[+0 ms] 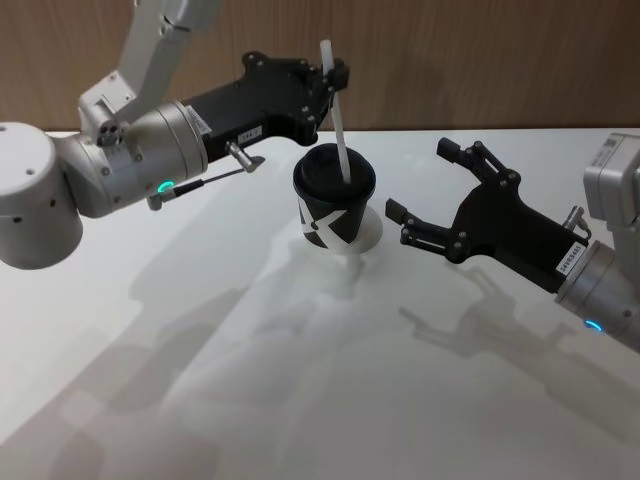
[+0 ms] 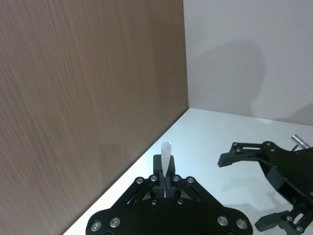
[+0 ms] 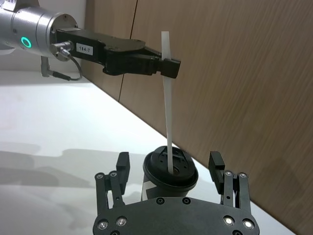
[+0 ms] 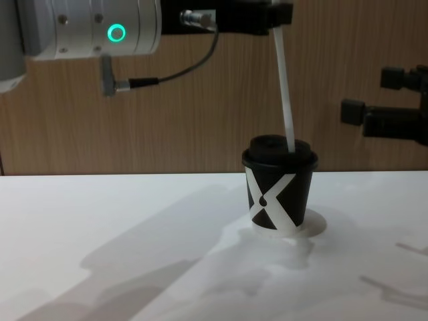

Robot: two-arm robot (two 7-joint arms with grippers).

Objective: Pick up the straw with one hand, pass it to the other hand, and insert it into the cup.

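White and thin, the straw [image 1: 336, 110] stands nearly upright with its lower end through the domed lid of the black cup [image 1: 334, 207], which sits on the white bench [image 1: 200, 380] in front of you. Your left hand [image 1: 331, 75] is clamped on the straw near its top, above the cup. Your right hand [image 1: 430, 195] hangs just beside the cup, fingers spread wide and holding nothing.
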